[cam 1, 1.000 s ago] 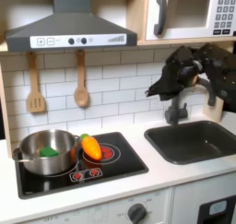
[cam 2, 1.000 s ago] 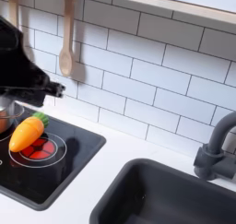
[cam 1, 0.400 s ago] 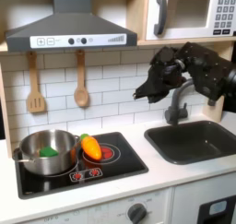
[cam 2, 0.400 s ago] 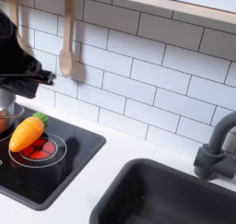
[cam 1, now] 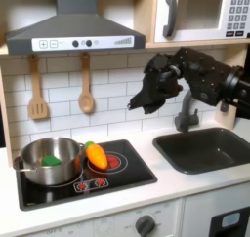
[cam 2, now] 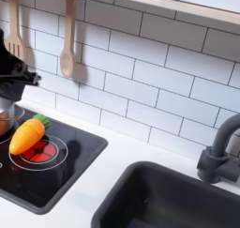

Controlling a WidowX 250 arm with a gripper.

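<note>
Gripper (cam 1: 140, 97): we see it hanging in the air above the hob (cam 1: 122, 170); jaw state we cannot tell.
Carrot (cam 1: 96, 155): we find it lying on the hob, touching the pot (cam 1: 47, 161).

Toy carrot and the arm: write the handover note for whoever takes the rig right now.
Hand: in the air above the stove's right side, holding nothing; open or shut cannot be told.
Carrot: lying on the stovetop, against the right side of the silver pot.
Pot holds a green piece.
Done: nothing gripped.
Left: the carrot is untouched.
</note>
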